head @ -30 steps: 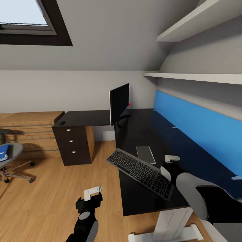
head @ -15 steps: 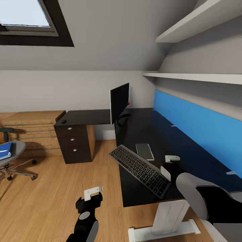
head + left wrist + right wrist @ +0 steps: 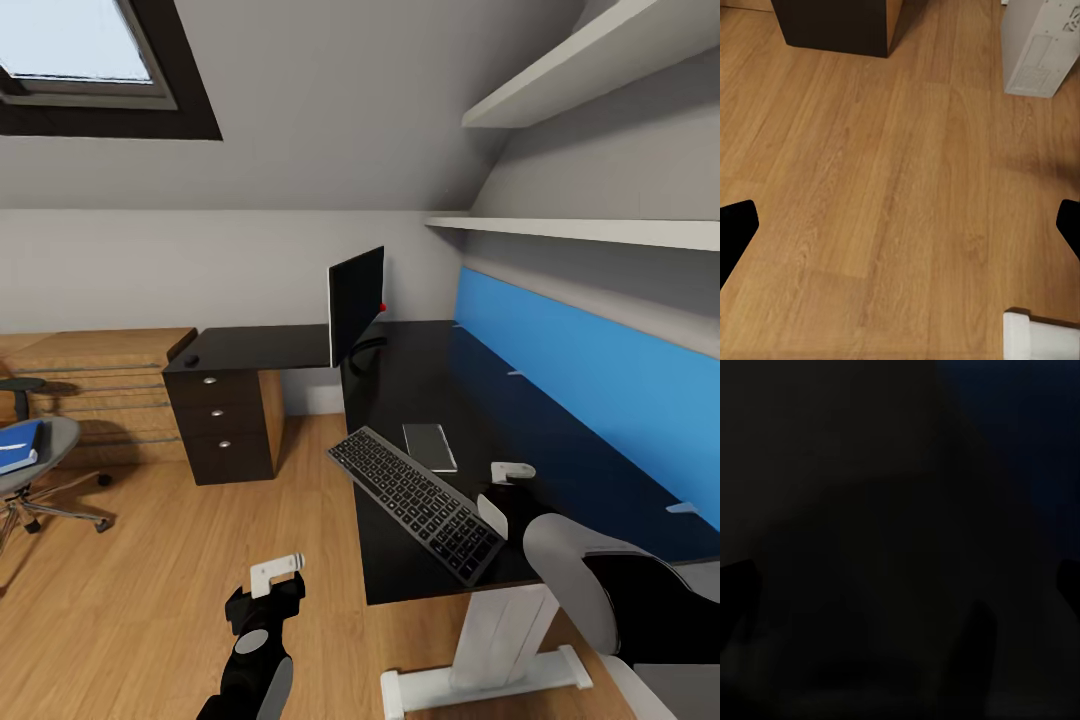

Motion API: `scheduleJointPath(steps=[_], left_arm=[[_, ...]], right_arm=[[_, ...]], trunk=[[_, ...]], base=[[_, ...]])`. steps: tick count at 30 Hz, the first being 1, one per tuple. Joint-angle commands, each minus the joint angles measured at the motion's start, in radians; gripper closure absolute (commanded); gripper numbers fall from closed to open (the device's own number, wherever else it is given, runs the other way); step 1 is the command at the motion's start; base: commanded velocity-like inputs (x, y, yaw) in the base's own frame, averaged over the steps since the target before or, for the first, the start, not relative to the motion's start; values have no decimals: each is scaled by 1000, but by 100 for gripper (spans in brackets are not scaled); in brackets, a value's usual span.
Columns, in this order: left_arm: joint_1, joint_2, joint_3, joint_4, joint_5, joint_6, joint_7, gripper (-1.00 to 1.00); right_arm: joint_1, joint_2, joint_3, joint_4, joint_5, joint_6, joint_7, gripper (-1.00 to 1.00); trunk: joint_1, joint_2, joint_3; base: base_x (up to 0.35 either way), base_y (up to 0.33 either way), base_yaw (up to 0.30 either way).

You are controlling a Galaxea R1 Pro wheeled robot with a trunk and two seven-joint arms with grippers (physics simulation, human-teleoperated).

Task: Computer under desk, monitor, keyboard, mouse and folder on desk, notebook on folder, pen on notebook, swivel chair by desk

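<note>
The keyboard [image 3: 415, 503] lies slantwise on the desk [image 3: 420, 385], over its front-left edge. Behind it the monitor [image 3: 355, 305] stands edge-on, with a red dot at its lower corner. A small dark mouse [image 3: 190, 360] sits on the desk's left wing. My right gripper [image 3: 507, 488] hovers just right of the keyboard; in the right wrist view the right gripper [image 3: 900, 585] is open over the dark top. My left gripper [image 3: 265, 600] hangs over the floor, and the left gripper [image 3: 900, 225] is open and empty. The swivel chair [image 3: 45, 470] at far left carries the blue folder [image 3: 20, 447]. The computer [image 3: 1039, 45] stands on the floor.
A flat grey rectangle [image 3: 430, 447] lies beside the keyboard. Dark drawers [image 3: 220, 425] stand under the left wing, a low light-wood cabinet [image 3: 100, 385] behind them. A white desk foot [image 3: 480, 685] sits close ahead. Two shelves [image 3: 590, 230] hang above the blue back panel [image 3: 590, 375].
The whole picture has shifted a little, so the camera moved. The keyboard has turned a little on the desk. Both arms hold the same pose.
</note>
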Motion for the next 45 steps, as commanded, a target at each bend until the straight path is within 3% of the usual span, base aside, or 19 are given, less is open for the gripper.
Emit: scheduleJointPath(steps=[1, 16, 27, 38, 40, 45], left_arm=[[-1, 0, -2, -1, 7, 3, 7, -100], [-1, 0, -6, 10, 7, 4, 6, -100], [-1, 0, -7, 14, 7, 4, 6, -100], [-1, 0, -8, 17, 6, 3, 6, -100], [-1, 0, -21, 15, 5, 2, 8, -100], [-1, 2, -101, 11, 5, 1, 16, -100]], right_arm=[[0, 0, 1, -1, -8, 8, -3, -100], [0, -2, -2, -2, -10, -113, 4, -100], [0, -3, -4, -2, -11, -167, 28, -100], [2, -5, -4, 3, -13, -173, 303, -100], [2, -5, -4, 9, -12, -173, 339, -100], [2, -2, -3, 23, -11, -174, 362, -100]], trunk=[[-4, 7, 2], [-61, 112, 49], [-61, 112, 49], [-61, 112, 49], [-61, 112, 49], [-58, 105, 46]], base=[[-2, 0, 0], [0, 0, 0], [0, 0, 0], [0, 0, 0], [0, 0, 0], [0, 0, 0]])
